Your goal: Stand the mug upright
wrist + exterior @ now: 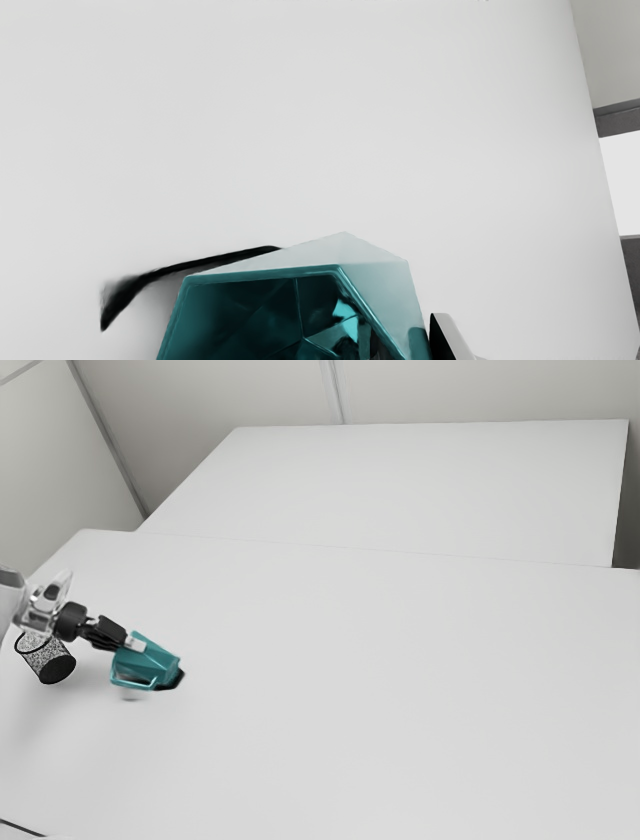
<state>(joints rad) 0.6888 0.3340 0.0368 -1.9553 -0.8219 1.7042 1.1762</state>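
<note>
Leaning well off upright, the teal, faceted, glossy mug (145,660) has its mouth toward the black two-finger gripper (135,644) and its other end angled down toward the exterior view's right. Its walls are flat planes meeting at crisp edges, and the rim is angular rather than round. A slim teal handle (133,684) juts from the side nearer the exterior camera, with a small soft shadow on the table just below it. A black edge runs along the mug's far end.

The wrist view looks into the open mouth: the inside is deep teal, broken into shiny facets with brighter glints, while one outer face catches the light and looks pale grey-green. A dark, curved strip shows beyond the rim.

The mug is right at the gripper's tips, over the white table (350,690), its mouth end closest to them. I cannot tell whether the fingers are apart or clamped on it, nor whether the mug touches the tabletop.

Toward the exterior view's left, apart from the mug and near the arm, is a speckled grey cylindrical cup (42,652) with a dark rim and a round black end.
</note>
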